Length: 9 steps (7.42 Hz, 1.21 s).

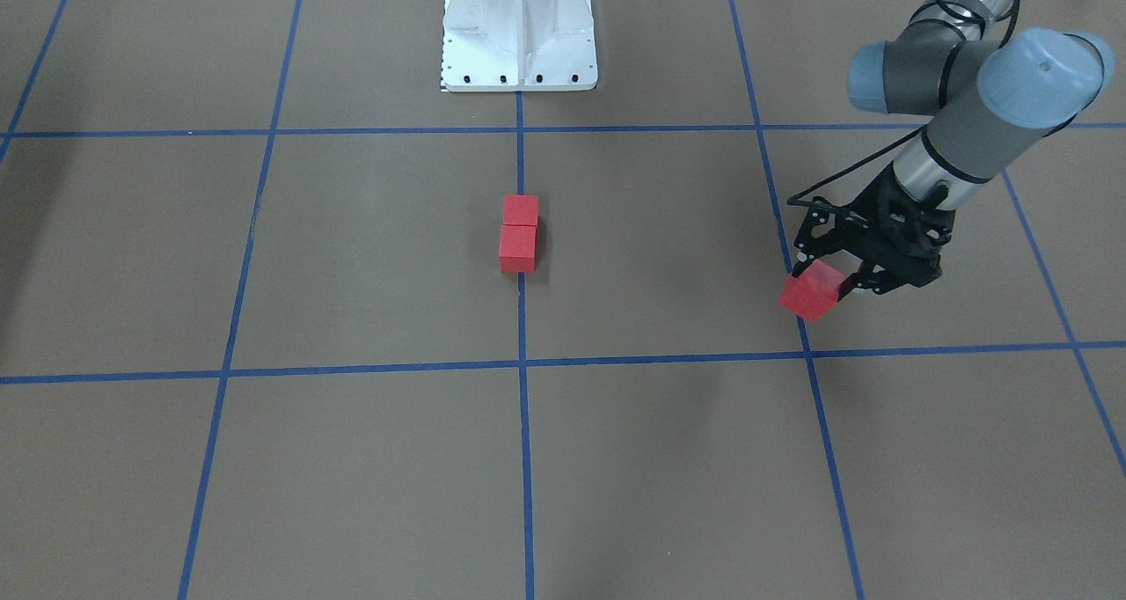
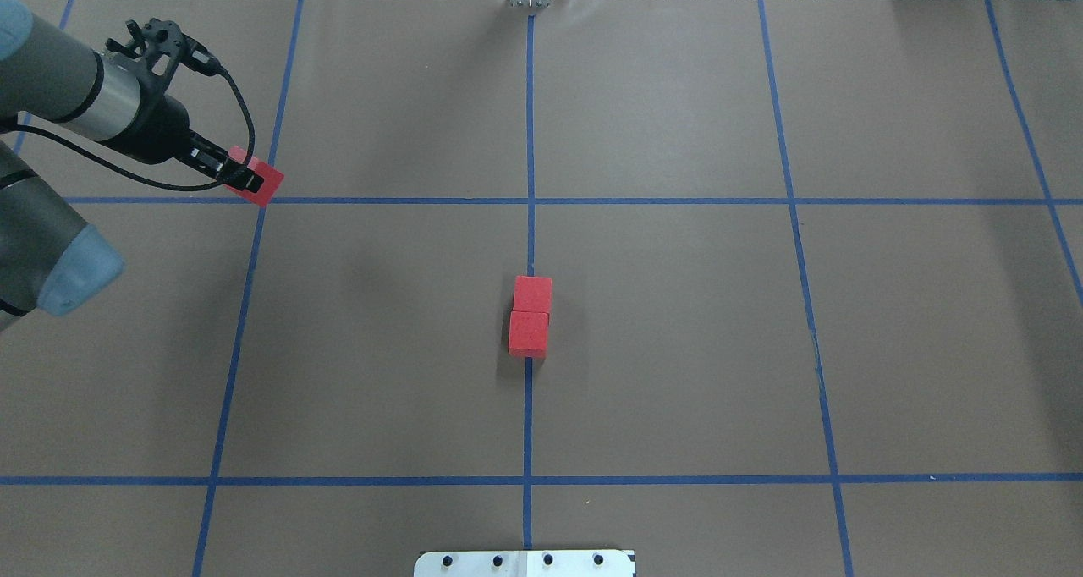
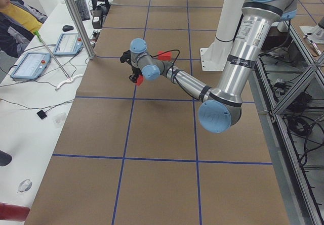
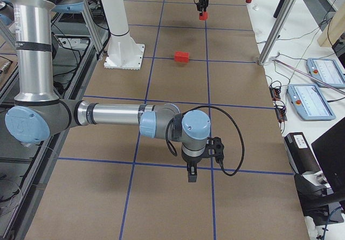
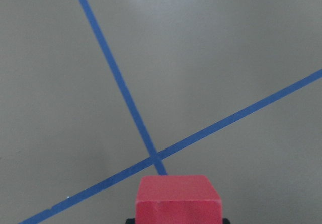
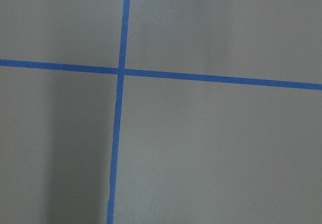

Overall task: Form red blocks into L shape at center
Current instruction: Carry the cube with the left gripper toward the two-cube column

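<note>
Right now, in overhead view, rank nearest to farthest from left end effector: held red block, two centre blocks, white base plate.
1. Held red block, in the left end effector, far left.
2. Two centre blocks, touching, on the middle tape line.
3. White base plate, bottom edge.

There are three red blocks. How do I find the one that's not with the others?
Find the left arm reaching over the blue tape grid on the table. At its end, the jaws of the left gripper pinch the lone red block, tilted, near a tape crossing. The other two red blocks sit touching on the centre line; this one is far off and held.
</note>
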### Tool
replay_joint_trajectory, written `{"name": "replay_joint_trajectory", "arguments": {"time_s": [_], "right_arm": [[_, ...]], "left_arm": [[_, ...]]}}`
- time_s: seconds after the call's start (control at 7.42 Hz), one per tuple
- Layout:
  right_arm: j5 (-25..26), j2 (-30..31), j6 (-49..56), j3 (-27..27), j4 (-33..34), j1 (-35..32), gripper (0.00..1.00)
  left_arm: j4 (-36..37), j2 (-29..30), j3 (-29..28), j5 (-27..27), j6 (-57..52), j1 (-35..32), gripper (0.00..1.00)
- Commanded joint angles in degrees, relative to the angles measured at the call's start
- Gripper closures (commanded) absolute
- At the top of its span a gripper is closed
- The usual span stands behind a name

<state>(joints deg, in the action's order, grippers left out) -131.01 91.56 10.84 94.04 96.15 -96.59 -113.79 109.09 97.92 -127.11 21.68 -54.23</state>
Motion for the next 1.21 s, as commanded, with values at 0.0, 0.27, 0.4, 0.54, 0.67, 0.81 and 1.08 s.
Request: {"name": "replay_joint_trajectory", "arguments": {"time_s": [0.0,0.27,0.4,0.54,0.67,0.81,1.08], "right_arm": [[-0.03,-0.07,-0.03,0.00,0.00,0.00,0.00],[0.05,-0.07,0.06,-0.09,0.00,0.00,0.00],[0.05,0.02,0.06,-0.09,0.00,0.00,0.00],[-0.03,0.11,0.06,-0.09,0.00,0.00,0.00],[0.05,0.20,0.06,-0.09,0.00,0.00,0.00],[0.05,0.20,0.06,-0.09,0.00,0.00,0.00],[0.05,0.29,0.06,-0.09,0.00,0.00,0.00]], "left_arm": [[0.06,3.56,-0.36,-3.90,-3.83,1.76,1.00],[0.06,4.28,-0.81,-13.57,-11.59,1.67,1.00],[0.06,4.37,-0.89,-13.25,-14.87,1.67,1.00],[0.06,4.55,-0.89,-10.81,-16.73,1.76,1.00],[0.14,5.07,-0.81,-8.00,-19.45,3.32,1.00],[0.23,5.08,-0.72,-7.02,-19.65,5.25,1.00],[0.76,6.47,-0.72,-3.78,-28.99,7.90,1.00]]}}
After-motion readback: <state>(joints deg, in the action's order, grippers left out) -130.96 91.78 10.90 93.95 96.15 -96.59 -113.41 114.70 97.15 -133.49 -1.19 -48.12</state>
